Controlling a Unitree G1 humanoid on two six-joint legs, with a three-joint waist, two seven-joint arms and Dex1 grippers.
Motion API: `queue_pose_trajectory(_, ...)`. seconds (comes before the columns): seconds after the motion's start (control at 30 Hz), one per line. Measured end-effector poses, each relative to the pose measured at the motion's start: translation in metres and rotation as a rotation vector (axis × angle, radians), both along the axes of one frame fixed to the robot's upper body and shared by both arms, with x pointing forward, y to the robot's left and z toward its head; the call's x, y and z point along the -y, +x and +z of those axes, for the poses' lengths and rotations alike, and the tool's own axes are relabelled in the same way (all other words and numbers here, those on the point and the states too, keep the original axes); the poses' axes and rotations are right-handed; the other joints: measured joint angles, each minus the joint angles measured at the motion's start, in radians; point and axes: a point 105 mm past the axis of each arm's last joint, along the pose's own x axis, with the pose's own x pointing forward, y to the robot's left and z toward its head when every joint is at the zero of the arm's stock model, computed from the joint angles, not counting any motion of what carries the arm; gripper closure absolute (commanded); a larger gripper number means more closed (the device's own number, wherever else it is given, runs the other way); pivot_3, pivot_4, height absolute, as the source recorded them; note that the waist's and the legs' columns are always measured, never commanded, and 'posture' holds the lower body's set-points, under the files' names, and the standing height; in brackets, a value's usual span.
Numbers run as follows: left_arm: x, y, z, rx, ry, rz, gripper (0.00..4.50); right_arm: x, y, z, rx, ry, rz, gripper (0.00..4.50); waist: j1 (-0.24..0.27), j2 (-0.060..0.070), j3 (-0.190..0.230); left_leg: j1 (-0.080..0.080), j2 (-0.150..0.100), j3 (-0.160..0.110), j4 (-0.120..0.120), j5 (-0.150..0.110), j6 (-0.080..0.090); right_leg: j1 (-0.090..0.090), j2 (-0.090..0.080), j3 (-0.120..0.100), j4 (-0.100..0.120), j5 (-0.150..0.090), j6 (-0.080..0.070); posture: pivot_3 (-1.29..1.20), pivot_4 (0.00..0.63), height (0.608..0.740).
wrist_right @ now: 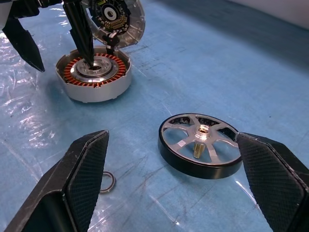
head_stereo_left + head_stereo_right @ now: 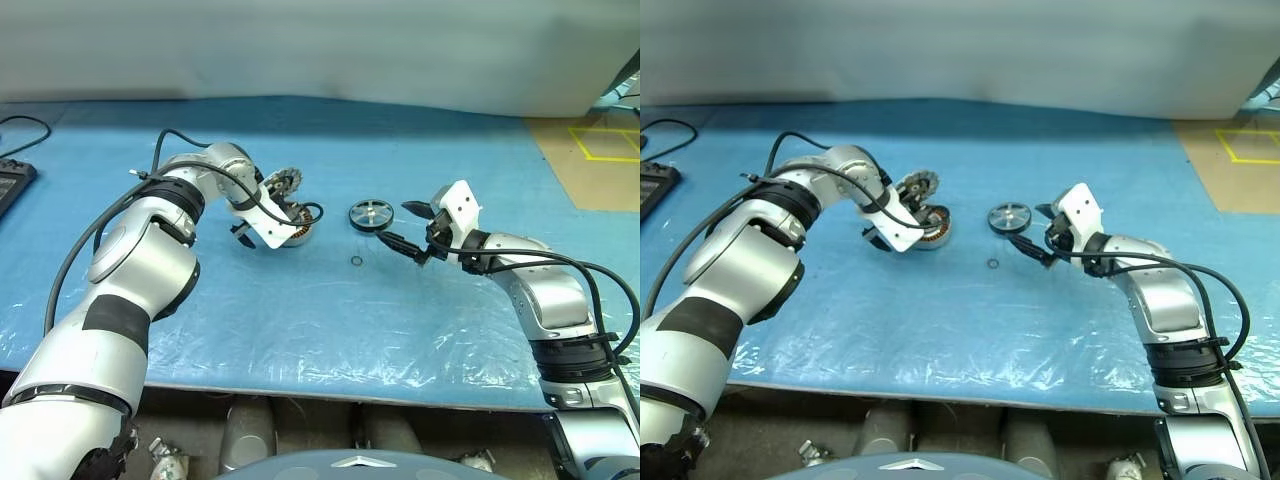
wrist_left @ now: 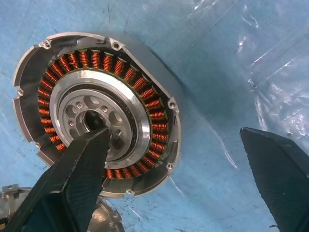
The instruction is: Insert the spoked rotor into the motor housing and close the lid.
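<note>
Rotor: spoked rotor (image 1: 200, 146) lies flat, shaft down, just ahead of the right gripper (image 1: 183, 186).
Right gripper: spread wide, empty, nearer arm.
Left gripper (image 3: 186, 166): spread, empty, over motor housing (image 2: 296, 230).

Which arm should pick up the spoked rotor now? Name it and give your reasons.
Right. The right pincer is open with the spoked rotor lying free on the blue sheet just ahead of its fingers. The left pincer is open over the motor housing, one finger at its hub.

A robotics lab or workshop bench: a blue table surface under crinkled clear plastic film (image 2: 330, 330), yellow tape-marked brown floor (image 2: 590, 160), black cables (image 2: 25, 125), and disassembled motor parts.
</note>
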Motion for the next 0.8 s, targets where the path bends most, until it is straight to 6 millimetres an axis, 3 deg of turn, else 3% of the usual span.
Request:
queue_pose_trajectory(0.27,0.004,0.001,-0.012,0.015,-0.002,0.006,0.01,0.000,0.000,0.000,0.001,-0.001,-0.005,0.05,-0.001,0.000,0.000,0.000,0.000,0.000,0.000,0.000,0.000,0.000,0.000,0.000,0.000,0.000,0.000,0.00,0.150,0.740)
queue_pose_trajectory(0.37,0.005,0.001,-0.014,0.023,-0.003,-0.003,0.62,0.000,0.001,0.000,0.002,0.000,-0.008,0.00,-0.001,0.000,0.000,0.002,0.000,0.000,0.000,0.000,0.000,0.001,0.000,0.000,0.000,0.000,0.000,0.00,0.150,0.740)
queue_pose_trajectory(0.47,0.008,0.004,-0.014,0.051,-0.027,-0.004,1.55,0.000,0.001,0.000,0.002,0.002,-0.007,0.00,-0.002,0.000,0.000,0.004,0.000,0.000,0.000,0.000,0.000,0.003,0.000,0.000,0.000,0.000,0.000,0.00,0.150,0.740)
queue_pose_trajectory(0.6,0.010,0.007,-0.016,0.075,-0.028,0.001,1.55,0.000,0.001,0.000,0.003,0.003,-0.009,0.00,-0.001,0.000,0.000,0.006,0.000,0.000,0.000,0.000,0.000,0.005,0.000,0.000,0.000,0.000,0.000,0.00,0.150,0.740)
queue_pose_trajectory(0.7,0.010,0.007,-0.016,0.080,-0.027,-0.002,2.07,-0.001,0.001,0.000,0.003,0.005,-0.009,0.00,-0.002,0.000,0.000,0.006,0.000,0.000,0.000,0.000,0.000,0.006,0.000,0.000,0.000,0.000,0.000,0.00,0.150,0.740)
queue_pose_trajectory(0.8,0.011,0.006,-0.015,0.068,-0.035,0.002,2.07,-0.001,0.001,0.000,0.004,0.005,-0.010,0.00,-0.002,0.000,0.000,0.006,0.000,0.000,0.000,0.000,0.000,0.006,0.000,0.000,0.000,0.000,0.000,0.00,0.150,0.740)
